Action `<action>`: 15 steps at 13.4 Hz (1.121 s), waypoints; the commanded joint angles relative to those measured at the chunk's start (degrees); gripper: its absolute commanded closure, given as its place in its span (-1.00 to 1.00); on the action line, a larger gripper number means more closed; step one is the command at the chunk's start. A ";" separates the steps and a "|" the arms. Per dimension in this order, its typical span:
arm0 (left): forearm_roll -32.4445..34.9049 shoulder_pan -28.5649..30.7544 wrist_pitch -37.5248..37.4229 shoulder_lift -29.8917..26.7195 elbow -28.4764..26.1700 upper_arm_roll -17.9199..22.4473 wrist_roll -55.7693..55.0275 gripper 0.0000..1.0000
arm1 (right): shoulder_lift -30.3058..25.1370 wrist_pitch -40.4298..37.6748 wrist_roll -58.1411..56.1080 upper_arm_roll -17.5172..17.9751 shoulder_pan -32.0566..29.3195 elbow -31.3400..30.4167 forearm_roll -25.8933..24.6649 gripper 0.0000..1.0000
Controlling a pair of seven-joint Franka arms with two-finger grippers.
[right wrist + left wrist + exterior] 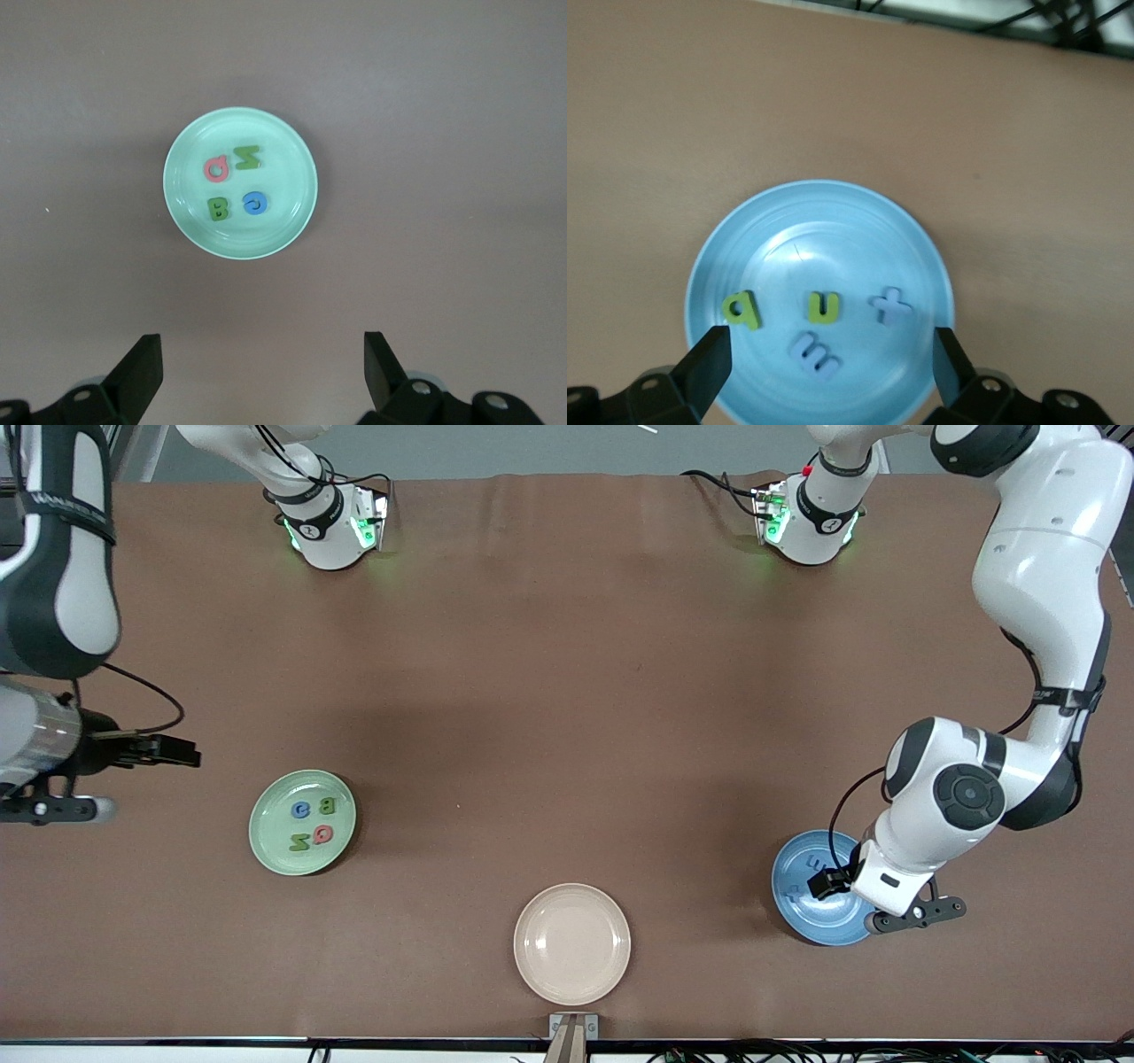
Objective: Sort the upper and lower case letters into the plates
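Observation:
The mint green plate (302, 822) lies toward the right arm's end and holds a green B (218, 209), a green Z (249, 158), a pink Q (217, 168) and a blue letter (255, 203). The blue plate (802, 899), toward the left arm's end, holds a green q (741, 309), a green u (824, 306), a lavender t (892, 305) and a lavender m (815, 354). My left gripper (831, 884) hangs open and empty well above the blue plate (824, 221). My right gripper (173, 751) is open and empty, up in the air off the green plate's (190, 133) side.
A beige cream plate (572, 943) lies empty near the table's front edge, between the two other plates. The left arm's wrist and gripper (966, 797) cover part of the blue plate. The two arm bases (328, 522) (811, 518) stand along the table's top edge.

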 commanded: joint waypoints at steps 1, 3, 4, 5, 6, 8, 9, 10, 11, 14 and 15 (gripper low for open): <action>-1.44 2.51 -5.58 -7.38 -1.72 -2.59 1.66 -1.00 | 0.90 -1.10 -0.28 0.50 -2.45 2.57 -0.46 -1.00; -1.97 5.66 -12.60 -11.34 -1.64 -5.83 2.97 -1.00 | 0.99 -0.31 0.33 0.58 -3.43 3.18 0.41 -1.00; -2.49 7.25 -15.68 -13.18 -1.55 -7.42 4.54 -1.00 | 0.99 -0.48 0.33 0.67 -3.25 3.19 1.29 -1.00; -3.54 8.83 -18.50 -14.94 -1.55 -8.83 6.47 -1.00 | 0.99 -0.74 0.24 0.76 -2.73 3.19 2.08 -1.00; -5.47 10.24 -21.13 -16.79 -1.55 -9.88 7.71 -1.00 | 0.81 -1.09 0.24 0.93 -2.38 3.19 1.65 -1.00; -9.34 11.66 -27.81 -20.83 -1.55 -10.51 9.65 -1.00 | 0.37 -2.32 0.33 0.93 -2.37 2.31 1.82 -1.00; -10.83 11.75 -30.10 -22.76 -1.46 -10.51 10.44 -1.00 | 0.11 -3.20 0.24 0.85 -2.29 2.22 1.91 -1.00; -12.15 11.83 -31.34 -24.78 -1.55 -10.60 11.66 -1.00 | -0.50 -3.29 0.24 0.85 -2.11 1.96 1.65 -1.00; -13.91 11.83 -32.40 -26.28 -1.55 -10.42 13.94 -1.00 | -1.55 -3.30 0.24 0.85 -2.02 0.91 1.47 -1.00; -19.18 7.13 -37.32 -32.78 -1.81 -2.65 20.10 -1.00 | -5.33 -2.68 0.33 1.37 -2.63 -2.78 1.38 -1.00; -23.81 2.65 -38.72 -35.33 -2.16 4.45 22.81 -1.00 | -6.04 -2.85 0.33 2.51 -3.42 -2.96 1.21 -1.00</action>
